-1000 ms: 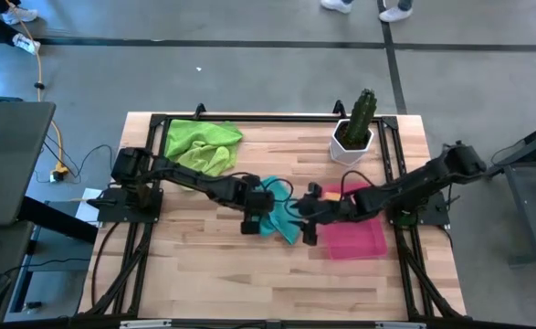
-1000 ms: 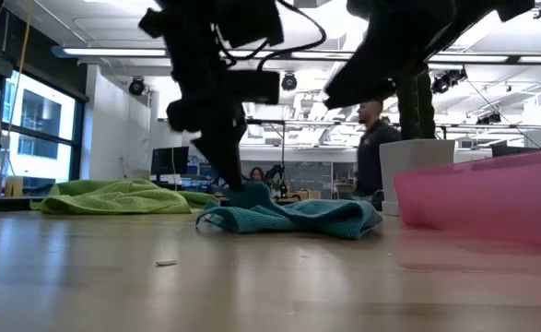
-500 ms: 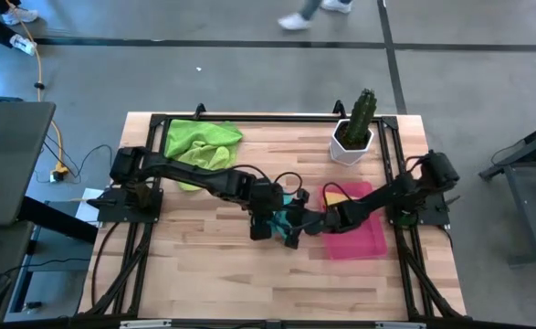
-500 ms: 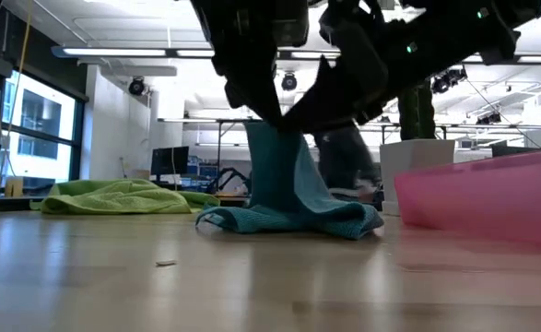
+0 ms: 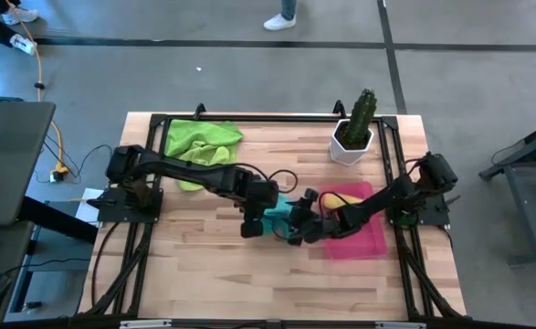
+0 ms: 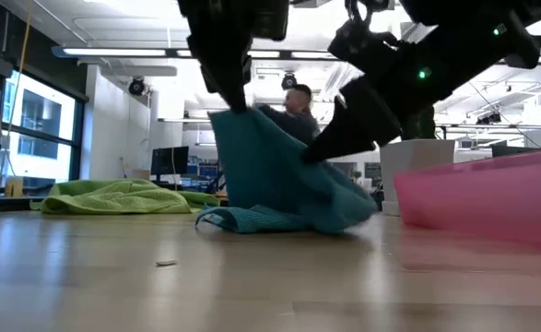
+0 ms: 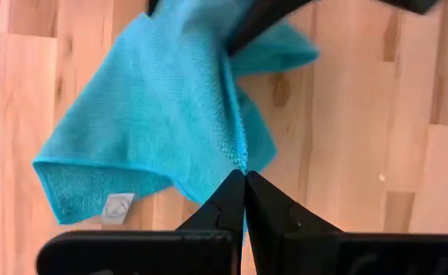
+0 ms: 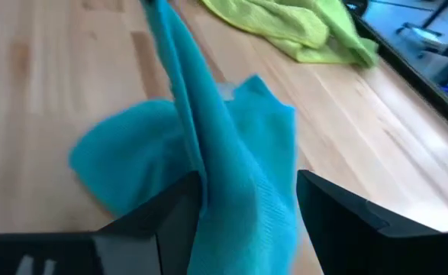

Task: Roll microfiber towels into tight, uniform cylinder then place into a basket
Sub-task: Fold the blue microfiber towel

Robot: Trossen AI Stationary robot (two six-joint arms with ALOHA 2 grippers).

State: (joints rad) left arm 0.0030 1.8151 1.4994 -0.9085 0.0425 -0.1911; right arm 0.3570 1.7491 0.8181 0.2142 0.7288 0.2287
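Both claws are on the teal towel (image 6: 279, 180): left claw (image 7: 244, 177) pinches its edge, right claw (image 8: 243, 187) spread around it.

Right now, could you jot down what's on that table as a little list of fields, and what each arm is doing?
teal towel: partly lifted off the table, lower folds on the wood
left gripper: shut on the teal towel's edge, holding it up
right gripper: open, fingers either side of the hanging teal towel
green towels: heaped at the far left
basket: pink, right side; yellow towel inside
cactus pot: far right
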